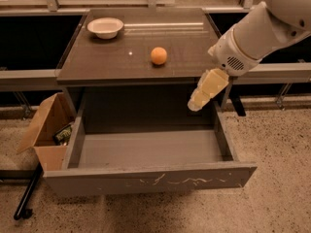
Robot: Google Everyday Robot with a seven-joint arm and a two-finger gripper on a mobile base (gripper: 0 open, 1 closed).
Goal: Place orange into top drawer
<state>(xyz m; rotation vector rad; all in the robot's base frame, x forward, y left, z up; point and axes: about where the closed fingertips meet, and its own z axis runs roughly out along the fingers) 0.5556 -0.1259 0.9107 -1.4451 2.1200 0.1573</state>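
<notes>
**Orange on the bench, drawer wide open**

Checking in from the remote station. The biggest thing I'm looking at is the dark bench (97, 67), and under it the top drawer (146, 181) is pulled all the way out, grey, with pale scratches on the front panel. The robot's white arm (262, 28) reaches in from the upper right. A brown cardboard box (46, 125) sits on the floor just left of the drawer, flaps open. A white bowl (105, 27) is at the bench's back left corner. The gripper (197, 103) hangs off the bench's front right edge, over the drawer's right rear corner, pointing down and left, and it's spread wide open. The orange (159, 56) sits on the benchtop near the middle, well apart from the gripper.
</notes>
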